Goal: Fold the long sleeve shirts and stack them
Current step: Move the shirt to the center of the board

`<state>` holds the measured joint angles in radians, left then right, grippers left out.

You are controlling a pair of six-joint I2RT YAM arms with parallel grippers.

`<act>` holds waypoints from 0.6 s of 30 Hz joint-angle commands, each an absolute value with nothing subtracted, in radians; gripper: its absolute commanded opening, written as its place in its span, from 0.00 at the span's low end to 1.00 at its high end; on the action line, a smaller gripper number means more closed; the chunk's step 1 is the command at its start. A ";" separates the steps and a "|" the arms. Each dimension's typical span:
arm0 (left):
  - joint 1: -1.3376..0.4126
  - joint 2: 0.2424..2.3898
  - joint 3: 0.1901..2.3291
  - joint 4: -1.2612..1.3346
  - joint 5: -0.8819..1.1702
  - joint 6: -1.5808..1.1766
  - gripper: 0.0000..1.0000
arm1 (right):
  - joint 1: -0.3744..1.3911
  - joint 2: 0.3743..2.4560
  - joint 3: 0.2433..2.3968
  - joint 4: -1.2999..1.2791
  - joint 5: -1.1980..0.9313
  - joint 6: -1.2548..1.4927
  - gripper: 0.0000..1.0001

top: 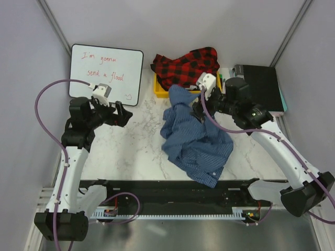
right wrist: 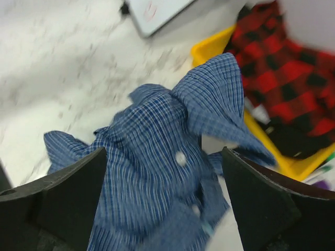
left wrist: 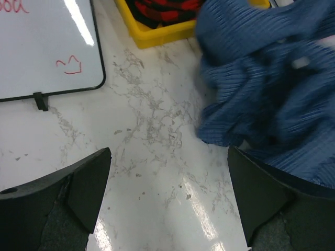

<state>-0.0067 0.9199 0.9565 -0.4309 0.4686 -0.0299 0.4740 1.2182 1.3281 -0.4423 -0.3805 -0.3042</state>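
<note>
Top external view has the blue shirt (top: 196, 141) crumpled on the table (top: 125, 151), its top edge against the yellow bin (top: 161, 88) where the red plaid shirt (top: 186, 65) lies heaped. My right fingers (right wrist: 68, 198) are spread wide just above the blue cloth, gripping nothing. My left fingers (left wrist: 78, 193) gape wide over bare marble beside it, empty.

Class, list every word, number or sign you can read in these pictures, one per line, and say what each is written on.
"I'm gonna": red handwriting, top line of the whiteboard.
"send a flood": red handwriting, second line of the same board.
Small red doodle in the board's lower right corner: a squiggle, not a word.
Nothing readable on the blue shirt, the plaid shirt or the yellow bin.
</note>
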 commanded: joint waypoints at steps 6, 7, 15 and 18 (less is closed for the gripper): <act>-0.063 0.902 0.898 -0.601 0.966 0.432 0.99 | 0.214 1.176 1.210 -0.673 -0.445 -0.203 0.98; -0.146 0.910 0.887 -0.612 0.956 0.466 0.99 | 0.180 1.201 1.207 -0.695 -0.457 -0.195 0.98; -0.782 1.046 0.808 -0.566 0.672 0.756 0.85 | -0.083 1.376 1.161 -0.865 -0.577 -0.147 0.90; -0.938 1.191 0.834 -0.529 0.631 0.817 0.79 | -0.089 1.417 1.135 -0.865 -0.578 -0.146 0.87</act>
